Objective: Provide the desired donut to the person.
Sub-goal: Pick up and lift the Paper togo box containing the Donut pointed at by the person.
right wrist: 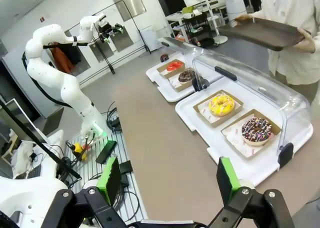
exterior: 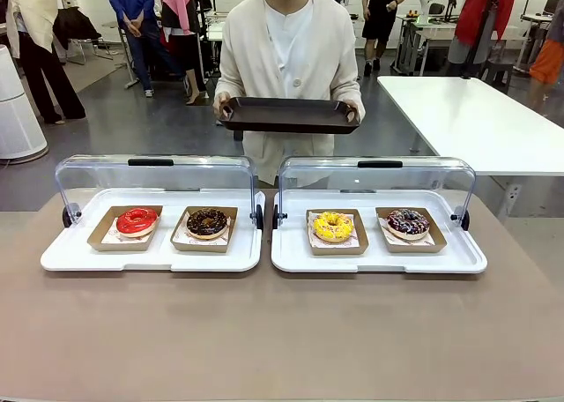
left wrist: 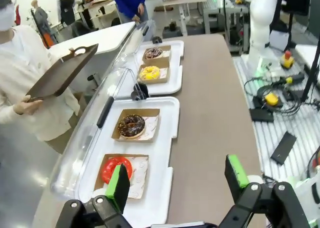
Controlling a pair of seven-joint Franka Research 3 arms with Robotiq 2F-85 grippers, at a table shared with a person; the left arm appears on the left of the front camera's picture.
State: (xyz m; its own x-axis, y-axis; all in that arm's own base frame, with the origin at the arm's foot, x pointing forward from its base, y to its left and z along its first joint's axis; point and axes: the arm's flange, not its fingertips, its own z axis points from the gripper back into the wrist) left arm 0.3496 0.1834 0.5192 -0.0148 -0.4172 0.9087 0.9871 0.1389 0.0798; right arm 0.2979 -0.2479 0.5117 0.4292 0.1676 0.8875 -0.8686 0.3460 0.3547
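Front view: records red donut (exterior: pixel 137 220), chocolate donut (exterior: pixel 207 222), yellow donut (exterior: pixel 332 227) and sprinkled donut (exterior: pixel 407 222) in open display cases (exterior: pixel 159 257) on worktop (exterior: pixel 264 331); finds person (exterior: pixel 286 49) beyond, holding dark tray (exterior: pixel 291 115). Finds left gripper (left wrist: pixel 178 173) and right gripper (right wrist: pixel 167 172) wide apart, empty.

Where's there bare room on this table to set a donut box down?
The broad brown tabletop on the robot's side of both white trays is bare. The person holds a bare dark tray. Crowded: the narrow gap between the trays, flanked by black lid hinges.
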